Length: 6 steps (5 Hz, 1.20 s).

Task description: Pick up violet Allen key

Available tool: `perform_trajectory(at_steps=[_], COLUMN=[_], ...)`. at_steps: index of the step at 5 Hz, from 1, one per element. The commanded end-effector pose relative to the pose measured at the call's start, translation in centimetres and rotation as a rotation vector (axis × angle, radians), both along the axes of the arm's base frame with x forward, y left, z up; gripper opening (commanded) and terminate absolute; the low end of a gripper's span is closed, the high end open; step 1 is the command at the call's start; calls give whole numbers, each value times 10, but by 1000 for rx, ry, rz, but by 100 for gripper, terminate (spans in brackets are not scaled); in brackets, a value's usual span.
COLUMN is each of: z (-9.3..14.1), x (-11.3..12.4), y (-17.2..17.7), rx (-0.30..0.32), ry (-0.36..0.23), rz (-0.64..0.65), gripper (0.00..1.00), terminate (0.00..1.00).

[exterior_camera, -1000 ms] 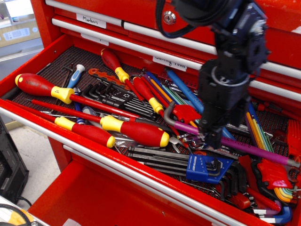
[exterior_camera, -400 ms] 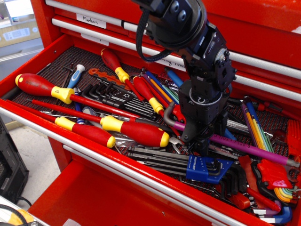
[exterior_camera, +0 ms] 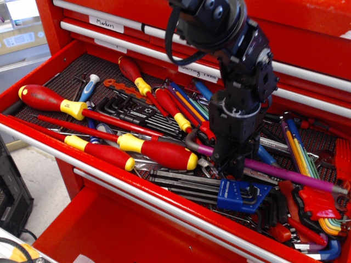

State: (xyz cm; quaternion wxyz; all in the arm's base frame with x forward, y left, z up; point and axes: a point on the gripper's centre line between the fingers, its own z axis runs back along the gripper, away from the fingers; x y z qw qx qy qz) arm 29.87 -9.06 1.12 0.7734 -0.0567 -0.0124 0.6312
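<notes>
We see an open red tool drawer [exterior_camera: 33, 139] with a dark liner, and it is full of tools: red and yellow screwdrivers [exterior_camera: 148, 150] on the left, black hex keys [exterior_camera: 137, 115] in the middle, a blue holder [exterior_camera: 238, 194] with black keys at the front, and a rainbow-coloured key set [exterior_camera: 307, 164] on the right. The violet Allen key [exterior_camera: 285, 174] lies across the pile, its grey curved end pointing left. The gripper [exterior_camera: 230, 167] stands directly over the key near this bent end, but we cannot tell whether its jaws are closed on it. Compared with a moment ago, the curved end sits a little more to the left and the gripper has moved only slightly.
</notes>
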Motion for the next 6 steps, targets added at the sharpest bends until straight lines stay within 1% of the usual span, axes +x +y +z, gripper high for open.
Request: perform_trajectory(at_steps=[1,2,3,4,5,6], z=[67,103,135,165,180,186], x=[13,16,19,16,12,8], y=[6,10,14,8,7,5], rx=[90,197,213,242,229,163], ry=[-32,-55,-65,-36,3,32], rz=[-61,-38,-58,-78,-113,-154], gripper=[0,0,0,0,0,0], terminate=[0,0,0,0,0,100])
